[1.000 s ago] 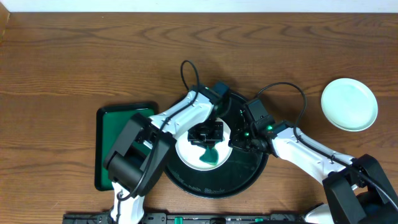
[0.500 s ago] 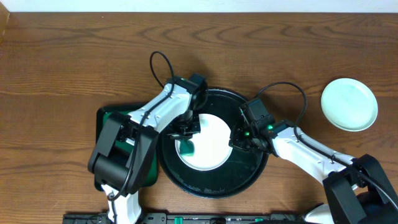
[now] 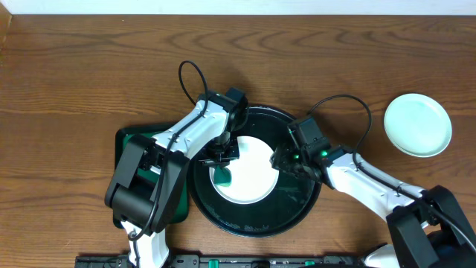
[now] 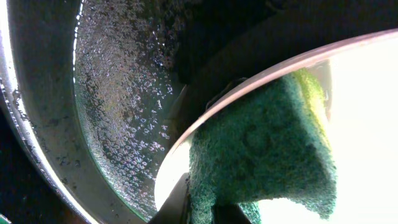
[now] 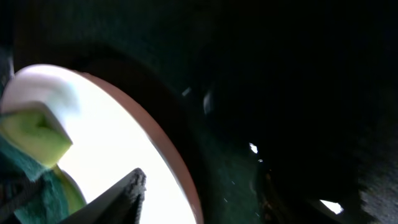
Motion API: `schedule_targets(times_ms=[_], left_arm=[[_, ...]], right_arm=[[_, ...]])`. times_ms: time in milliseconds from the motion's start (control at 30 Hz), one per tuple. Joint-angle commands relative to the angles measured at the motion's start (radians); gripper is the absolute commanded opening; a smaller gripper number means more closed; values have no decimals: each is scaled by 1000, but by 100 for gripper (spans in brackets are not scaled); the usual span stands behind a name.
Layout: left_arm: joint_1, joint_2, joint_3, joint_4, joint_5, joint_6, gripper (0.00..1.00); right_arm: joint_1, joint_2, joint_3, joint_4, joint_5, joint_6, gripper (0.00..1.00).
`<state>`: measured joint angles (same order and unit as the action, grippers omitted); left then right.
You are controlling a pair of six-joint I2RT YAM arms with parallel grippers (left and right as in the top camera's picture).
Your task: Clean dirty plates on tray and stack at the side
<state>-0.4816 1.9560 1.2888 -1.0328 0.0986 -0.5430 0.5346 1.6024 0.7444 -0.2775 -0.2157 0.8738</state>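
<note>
Because the left arm (image 3: 186, 134) crosses over it, the small green tray (image 3: 128, 139) at the left of the overhead frame shows only its top and left edges and lower right part. The left end effector (image 3: 223, 154) is clamped on a green sponge (image 4: 261, 149), pressed on the left part of a white plate (image 3: 253, 173) lying inside the black tray (image 3: 245, 228). The right end effector (image 3: 282, 159) sits at that plate's right rim; its wrist view is dark, but its fingers are apart. A second plate (image 3: 417, 124) rests on the bench (image 3: 89, 67) at upper right.
</note>
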Motion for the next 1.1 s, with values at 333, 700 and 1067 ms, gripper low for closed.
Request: schedule_targets(times_ms=[333,700,1067], left_arm=[[19,-10,-19,3,-46,0,7],[19,-11,-18,-3,-32,21,7],[-31,-207,0,-4,-88,52,7]], right_arm=[[133,35,-29,94,63,126,29],[156,108,-29,86,100,130,1],[138,97,-27,82,87,44,1]])
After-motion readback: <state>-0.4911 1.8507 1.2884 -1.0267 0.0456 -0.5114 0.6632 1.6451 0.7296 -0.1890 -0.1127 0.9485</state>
